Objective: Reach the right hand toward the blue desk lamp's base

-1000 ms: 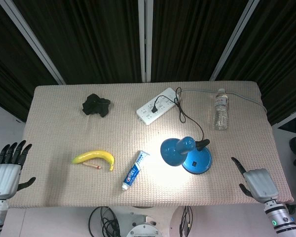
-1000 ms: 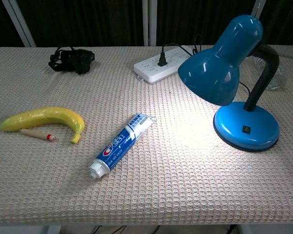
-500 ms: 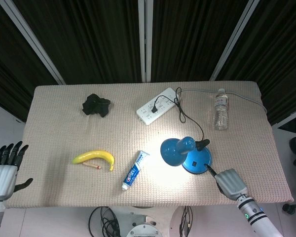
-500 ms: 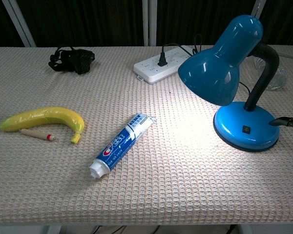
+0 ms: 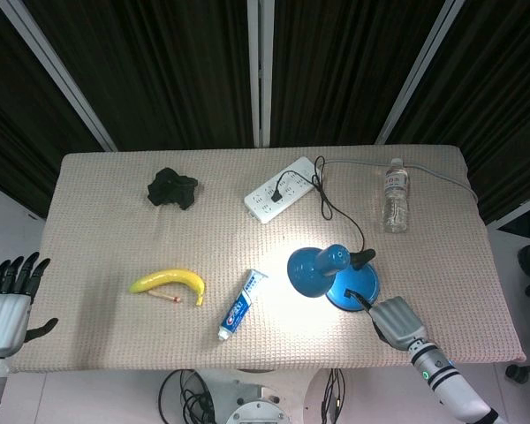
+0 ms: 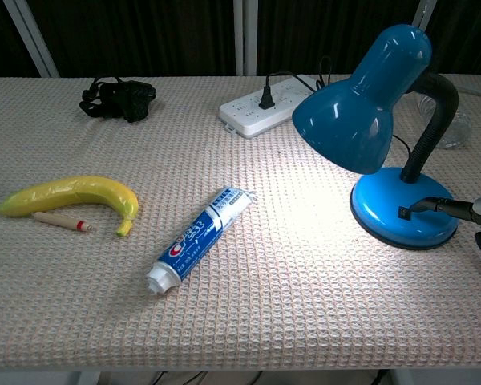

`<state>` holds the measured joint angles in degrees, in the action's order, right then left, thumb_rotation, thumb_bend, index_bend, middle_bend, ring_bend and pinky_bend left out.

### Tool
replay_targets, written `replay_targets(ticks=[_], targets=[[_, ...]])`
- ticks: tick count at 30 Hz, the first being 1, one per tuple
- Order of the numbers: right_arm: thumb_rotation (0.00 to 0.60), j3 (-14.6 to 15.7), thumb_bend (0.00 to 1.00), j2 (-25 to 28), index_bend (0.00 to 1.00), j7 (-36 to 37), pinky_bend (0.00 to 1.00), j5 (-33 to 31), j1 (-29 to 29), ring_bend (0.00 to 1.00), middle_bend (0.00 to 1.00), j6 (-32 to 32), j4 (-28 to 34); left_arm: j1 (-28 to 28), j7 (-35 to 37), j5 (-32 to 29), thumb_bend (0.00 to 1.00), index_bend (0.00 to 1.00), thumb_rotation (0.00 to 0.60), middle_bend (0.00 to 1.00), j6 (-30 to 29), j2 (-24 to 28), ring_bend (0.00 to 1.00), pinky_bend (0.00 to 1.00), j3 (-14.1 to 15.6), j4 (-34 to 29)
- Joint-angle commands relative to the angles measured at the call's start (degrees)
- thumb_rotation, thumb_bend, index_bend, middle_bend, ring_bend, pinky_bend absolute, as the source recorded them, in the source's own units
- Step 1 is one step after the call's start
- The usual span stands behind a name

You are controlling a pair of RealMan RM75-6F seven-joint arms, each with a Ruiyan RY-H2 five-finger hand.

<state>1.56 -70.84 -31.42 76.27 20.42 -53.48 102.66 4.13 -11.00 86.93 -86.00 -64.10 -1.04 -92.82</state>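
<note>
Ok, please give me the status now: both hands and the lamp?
Right hand at lamp base, one fingertip over its switch. Left hand off the table, holding nothing. Lamp lit. Nothing between.

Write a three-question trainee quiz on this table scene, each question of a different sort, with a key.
1. True or false: the lamp is switched on.
2. Multiple choice: what does the fingertip of the right hand point at on the lamp base? A) the cord B) the small dark switch C) the shade
3. Fill in: beside the banana lies a thin ____ with a red band.

Key:
1. True: a bright pool of light falls on the mat under the shade.
2. B: in the chest view the finger reaches over the base toward the switch.
3. Stick.
</note>
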Motion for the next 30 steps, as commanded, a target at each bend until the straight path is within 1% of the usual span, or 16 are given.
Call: replay_targets(ticks=[1,17,23,26,30], targets=[[0.600,0.1,0.95,-0.3,0.00,-0.1,0.90,-0.5,0.5,0.93,0.97,0.1,-0.2,0.0,0.1,-0.1,0.07,0.07,0.600,0.00,0.0,-0.1,0.00,0.05,0.0,0.1],[0.600,1.5,0.95,-0.8,0.00,1.0,0.90,-3.4,2.1,0.93,0.97,0.8,-1.0,-0.2,1.0,0.1,0.07,0.07,0.600,0.00,-0.2,-0.1,0.00,0.05,0.0,0.6],[0.600,1.8,0.95,-0.8,0.00,1.7,0.90,-3.5,2.6,0.93,0.97,0.8,-1.3,-0.2,1.0,0.1,0.07,0.07,0.600,0.00,-0.4,0.0,0.00,0.05,0.0,0.5],[0.600,2.2,0.95,-0.1,0.00,2.3,0.90,-2.1,2.3,0.93,0.97,-0.7,-0.5,-0.3,0.9,0.2,0.07,0.07,0.600,0.00,-0.5,0.0,0.00,0.05,0.0,0.3],[0.600,3.0,0.95,3.0,0.00,4.7,0.90,1.6,-0.1,0.93,0.97,-6.1,1.3,-0.4,0.9,0.2,0.07,0.07,0.600,0.00,-0.7,0.2,0.00,0.05,0.0,0.1]])
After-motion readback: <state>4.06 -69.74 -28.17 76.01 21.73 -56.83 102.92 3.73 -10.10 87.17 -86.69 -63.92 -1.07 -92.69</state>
